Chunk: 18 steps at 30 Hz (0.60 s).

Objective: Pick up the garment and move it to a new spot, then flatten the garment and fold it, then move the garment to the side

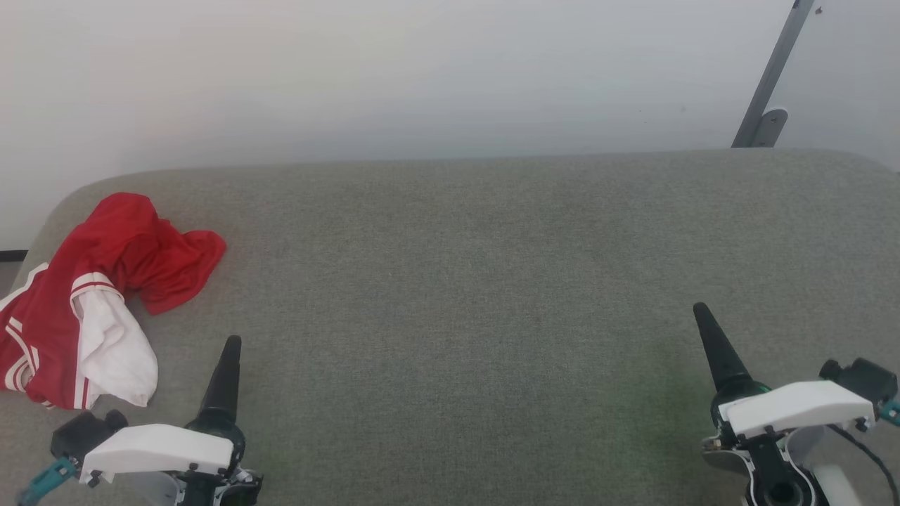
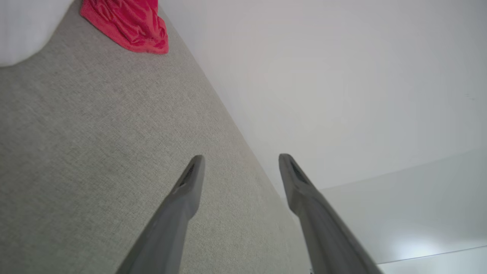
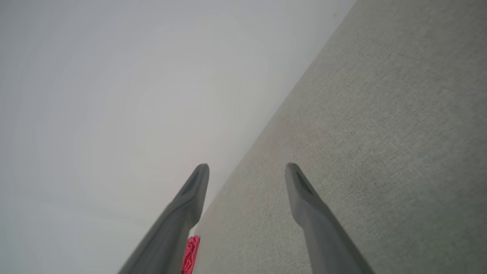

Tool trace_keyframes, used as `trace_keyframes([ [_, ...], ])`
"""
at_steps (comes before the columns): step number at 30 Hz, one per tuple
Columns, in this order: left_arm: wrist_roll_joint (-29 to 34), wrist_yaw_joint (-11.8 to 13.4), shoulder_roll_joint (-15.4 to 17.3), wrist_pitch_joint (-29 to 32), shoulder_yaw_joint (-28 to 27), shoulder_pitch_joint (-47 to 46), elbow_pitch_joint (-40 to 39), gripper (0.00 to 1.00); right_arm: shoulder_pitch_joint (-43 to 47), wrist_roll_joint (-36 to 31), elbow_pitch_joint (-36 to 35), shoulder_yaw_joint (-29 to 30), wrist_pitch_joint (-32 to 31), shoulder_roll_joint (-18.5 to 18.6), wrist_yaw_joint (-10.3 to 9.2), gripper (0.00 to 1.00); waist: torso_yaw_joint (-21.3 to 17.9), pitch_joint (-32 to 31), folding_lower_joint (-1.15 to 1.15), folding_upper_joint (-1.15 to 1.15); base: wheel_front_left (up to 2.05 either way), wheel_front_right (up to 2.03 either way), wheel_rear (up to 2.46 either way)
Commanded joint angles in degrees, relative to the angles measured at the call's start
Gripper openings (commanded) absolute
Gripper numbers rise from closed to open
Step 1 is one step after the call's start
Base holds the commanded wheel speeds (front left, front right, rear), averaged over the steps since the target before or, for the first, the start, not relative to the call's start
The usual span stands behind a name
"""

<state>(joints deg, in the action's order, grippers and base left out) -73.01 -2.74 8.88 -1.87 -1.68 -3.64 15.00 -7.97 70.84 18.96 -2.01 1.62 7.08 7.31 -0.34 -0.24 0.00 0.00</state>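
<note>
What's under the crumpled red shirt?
The red shirt lies bunched on the grey cloth-covered surface, near its left end. That surface shows right beside the shirt. Whatever is directly beneath the heap is covered by its folds, so it cannot be seen.

Readable text: none, garment (image 1: pixel 105 274) lying crumpled ahead and to the left of the left gripper (image 2: pixel 240 161), plain red and white fabric with striped trim showing, no lettering, number, label or brand mark legible
</note>
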Motion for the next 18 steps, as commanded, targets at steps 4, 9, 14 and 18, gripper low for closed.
trace_keyframes([
  [4,6.17,0.87,1.39,-1.21,0.42,-0.76,-0.61,1.0,-2.31,-5.11,0.16,-0.95,0.82,0.88,0.1,1.0,-0.08,-0.03,0.0,0.0,0.0,0.0,0.0],
  [9,11.26,0.89,1.82,-2.19,-0.07,-0.75,-0.44,1.0,-2.97,-9.54,0.57,-1.26,1.14,1.49,0.11,1.0,-0.15,-0.04,0.0,0.0,0.0,0.0,0.0],
  [14,14.99,0.56,2.15,-2.98,-0.54,-0.7,-0.27,1.0,-3.31,-12.75,0.72,-1.18,1.39,1.93,0.12,1.0,-0.17,-0.04,0.0,0.0,0.0,0.0,0.0],
  [18,18.04,-0.12,2.41,-3.69,-1.18,-0.79,0.02,1.0,-3.53,-16.05,0.8,-0.71,1.76,2.38,0.13,1.0,-0.2,-0.07,0.0,0.0,0.0,0.0,0.0],
])
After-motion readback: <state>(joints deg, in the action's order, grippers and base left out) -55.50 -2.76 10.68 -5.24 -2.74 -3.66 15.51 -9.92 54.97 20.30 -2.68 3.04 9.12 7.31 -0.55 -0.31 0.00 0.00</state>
